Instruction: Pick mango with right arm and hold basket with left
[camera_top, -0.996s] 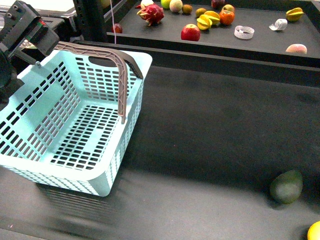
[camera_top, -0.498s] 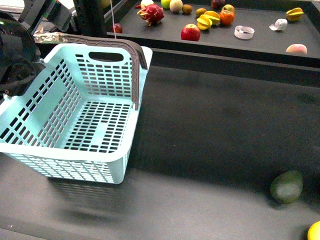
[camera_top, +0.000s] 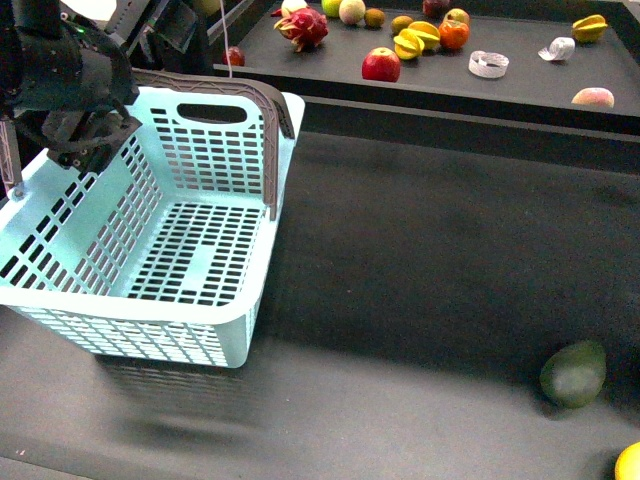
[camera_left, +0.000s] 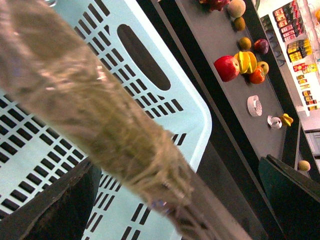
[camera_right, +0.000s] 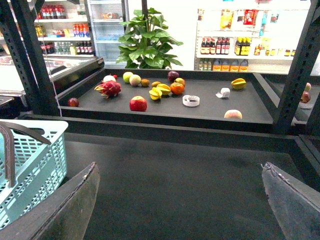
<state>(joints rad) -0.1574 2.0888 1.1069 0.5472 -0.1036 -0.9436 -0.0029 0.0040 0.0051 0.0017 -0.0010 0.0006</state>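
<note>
The turquoise basket (camera_top: 150, 250) sits flat at the left of the dark table, with a grey-brown handle (camera_top: 255, 100) over its far rim. It also shows in the right wrist view (camera_right: 30, 160). My left arm (camera_top: 70, 75) hangs over the basket's far left rim. My left gripper (camera_left: 175, 205) is open, and the handle (camera_left: 100, 115) runs between its jaws. The mango (camera_top: 630, 465) is a yellow fruit cut off at the front right corner. My right gripper (camera_right: 180, 210) is open and empty above bare table, out of the front view.
A dark green oval fruit (camera_top: 573, 373) lies just left of the mango. A raised black shelf (camera_top: 520, 85) at the back holds several fruits, among them a red apple (camera_top: 381, 65) and a dragon fruit (camera_top: 303, 28). Black frame posts (camera_right: 295, 65) stand beside the shelf.
The basket has swung from a tilted, skewed pose to lie flat and square. My left arm has moved right and inward, over the basket's far left rim.
</note>
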